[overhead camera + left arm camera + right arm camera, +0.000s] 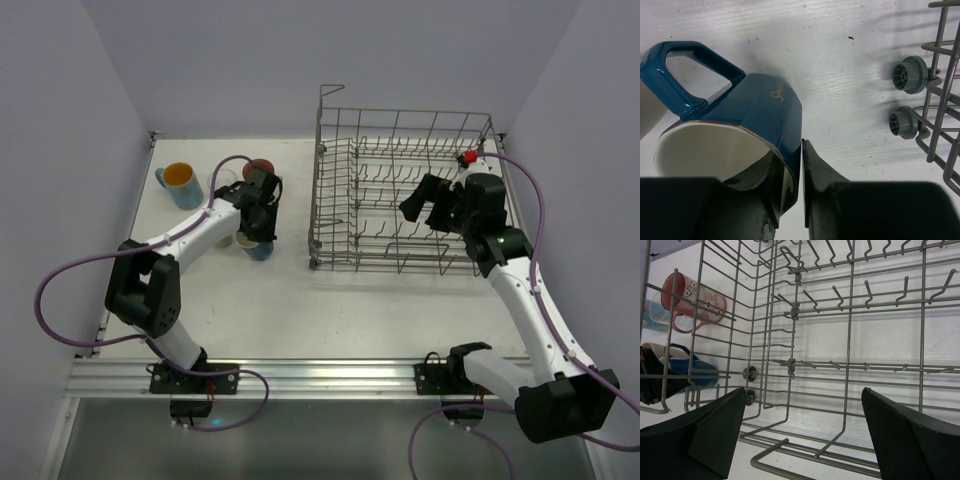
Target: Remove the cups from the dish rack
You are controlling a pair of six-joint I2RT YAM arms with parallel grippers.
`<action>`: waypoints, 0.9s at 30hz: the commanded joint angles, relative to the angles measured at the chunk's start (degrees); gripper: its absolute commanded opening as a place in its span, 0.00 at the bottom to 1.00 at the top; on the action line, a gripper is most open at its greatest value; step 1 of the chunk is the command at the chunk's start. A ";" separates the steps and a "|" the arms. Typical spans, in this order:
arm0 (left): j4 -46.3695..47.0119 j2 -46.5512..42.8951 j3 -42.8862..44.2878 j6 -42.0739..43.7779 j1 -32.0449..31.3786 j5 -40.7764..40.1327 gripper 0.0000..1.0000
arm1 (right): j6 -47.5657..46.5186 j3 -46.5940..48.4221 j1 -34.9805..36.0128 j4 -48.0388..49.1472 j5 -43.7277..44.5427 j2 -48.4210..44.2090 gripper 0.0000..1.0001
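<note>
The grey wire dish rack stands at the back right; no cup shows inside it. My left gripper is left of the rack, shut on the rim wall of the dark blue mug, one finger inside and one outside. A beige cup stands beside that mug. The light blue mug with orange inside, a clear glass and the pink-red tumbler stand on the table further back. My right gripper is open and empty over the rack's wires.
The rack's corner with two grey wheels lies close to the right of the left gripper. Through the rack wires the right wrist view shows the pink-red tumbler and the dark blue mug. White walls enclose the table.
</note>
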 commanded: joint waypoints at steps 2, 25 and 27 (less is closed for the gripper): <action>1.31 -0.84 2.45 0.67 0.58 -1.44 0.30 | -0.91 0.36 0.46 1.32 1.34 -1.65 0.99; 3.07 -19.20 4.65 2.51 0.67 -4.62 1.00 | -0.12 -1.04 0.81 0.44 6.34 -2.17 0.99; 4.46 -21.14 4.91 2.61 0.75 -2.95 1.00 | 0.23 -1.57 0.90 0.62 6.35 -3.31 0.99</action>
